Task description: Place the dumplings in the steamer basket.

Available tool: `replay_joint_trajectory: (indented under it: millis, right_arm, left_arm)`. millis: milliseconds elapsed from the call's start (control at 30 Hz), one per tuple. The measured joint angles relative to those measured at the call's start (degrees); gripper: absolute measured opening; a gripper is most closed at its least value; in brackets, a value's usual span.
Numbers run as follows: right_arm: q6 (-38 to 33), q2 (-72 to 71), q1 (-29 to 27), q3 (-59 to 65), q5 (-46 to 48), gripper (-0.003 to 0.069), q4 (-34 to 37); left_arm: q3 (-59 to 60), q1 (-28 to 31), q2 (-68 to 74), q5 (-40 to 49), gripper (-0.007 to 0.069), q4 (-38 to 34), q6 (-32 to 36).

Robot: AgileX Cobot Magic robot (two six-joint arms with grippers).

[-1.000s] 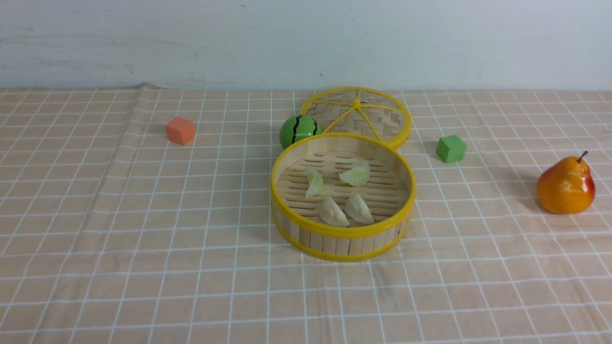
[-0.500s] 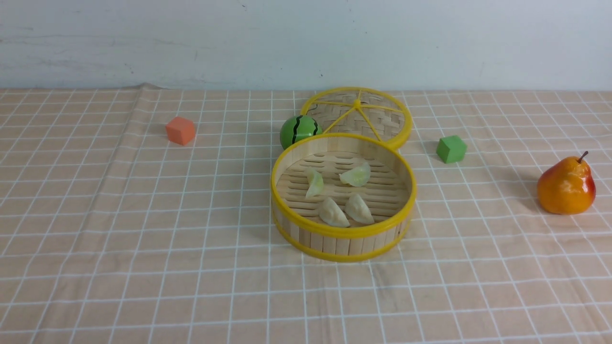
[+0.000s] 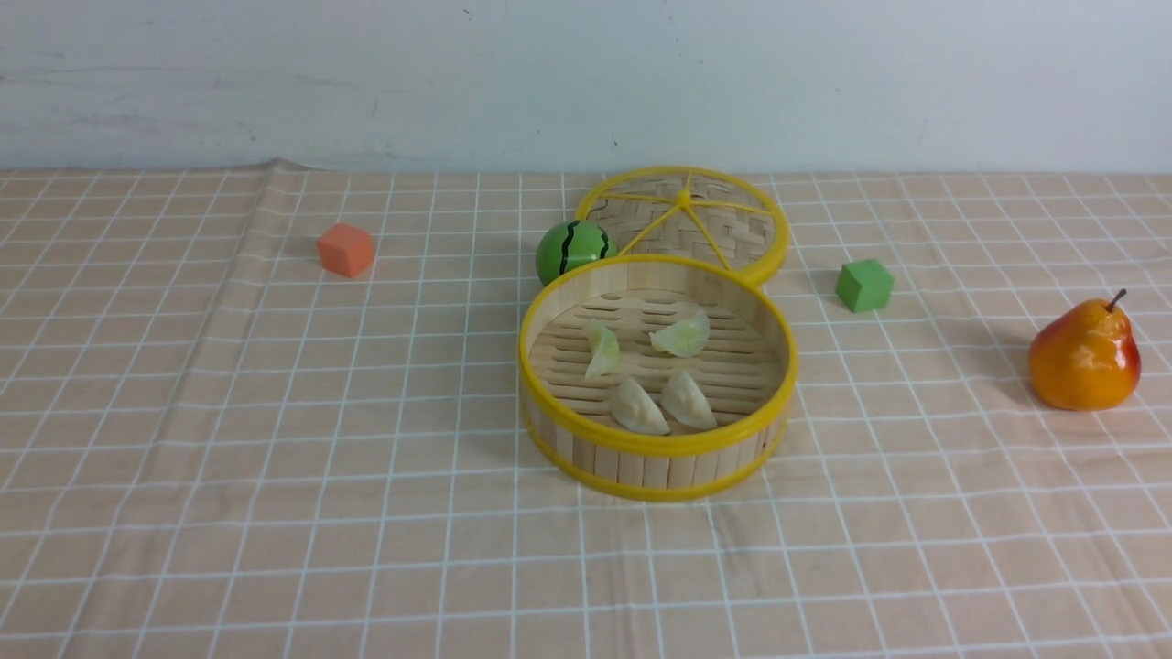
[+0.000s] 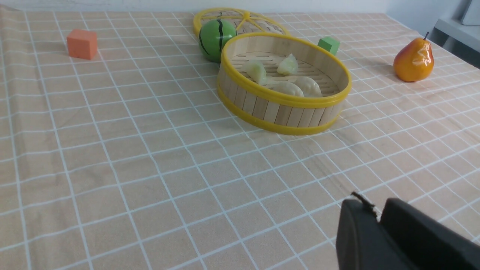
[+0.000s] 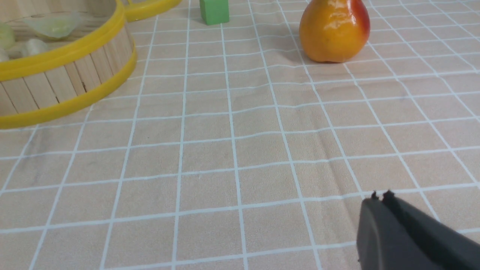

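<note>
The steamer basket [image 3: 652, 469], round bamboo with yellow rims, stands on the checked cloth at the middle. Inside it lie the dumplings: two pale green ones [image 3: 602, 349] [image 3: 682, 336] toward the back and two cream ones [image 3: 638, 407] [image 3: 689, 401] toward the front. The front view shows neither arm. In the left wrist view my left gripper [image 4: 377, 210] hangs high over bare cloth, well short of the basket [image 4: 277, 110], its black fingers almost together and holding nothing. My right gripper [image 5: 379, 197] is shut and empty, over cloth to the right of the basket [image 5: 56, 90].
The flat woven lid [image 3: 687, 220] lies just behind the basket, with a green striped ball [image 3: 572, 249] beside it. An orange cube [image 3: 346, 250] sits at the back left. A green cube [image 3: 863, 285] and an orange-yellow pear [image 3: 1084, 357] stand to the right.
</note>
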Motion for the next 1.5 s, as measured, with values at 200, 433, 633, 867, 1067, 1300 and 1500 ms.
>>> replay_joint_trajectory:
  millis: [200, 433, 633, 867, 1067, 1300, 1500]
  right_arm:
    - [0.0, 0.0, 0.0, 0.0, 0.1, 0.0000, 0.0]
    - [0.0, 0.0, 0.0, -0.1, 0.1, 0.0000, 0.0]
    - [0.0, 0.0, 0.0, -0.1, 0.2, 0.0005, 0.0]
    - [0.0, 0.0, 0.0, -0.1, 0.2, 0.0011, 0.1]
    - [0.0, 0.0, -0.1, -0.1, 0.2, 0.0017, 0.2]
    - [0.0, 0.0, -0.1, -0.1, 0.2, 0.0021, 0.2]
    - [0.0, 0.0, -0.1, -0.1, 0.2, 0.0026, 0.2]
  left_arm:
    - [0.0, 0.0, 0.0, 0.0, 0.0092, 0.0, 0.0]
    - [0.0, 0.0, 0.0, 0.0, 0.0104, 0.0, 0.0]
    - [2.0, 0.2, 0.0, -3.9, 0.0103, 0.3, -0.1]
    - [13.9, 13.9, 0.0, -30.9, -0.0014, 0.8, -0.1]
    - [23.3, 30.4, 0.0, -39.9, -0.0014, -0.1, -0.1]
    - [24.9, 37.7, 0.0, -29.5, -0.0014, -0.1, -0.2]
    - [24.9, 38.1, 0.0, -21.5, -0.0014, -0.1, -0.2]
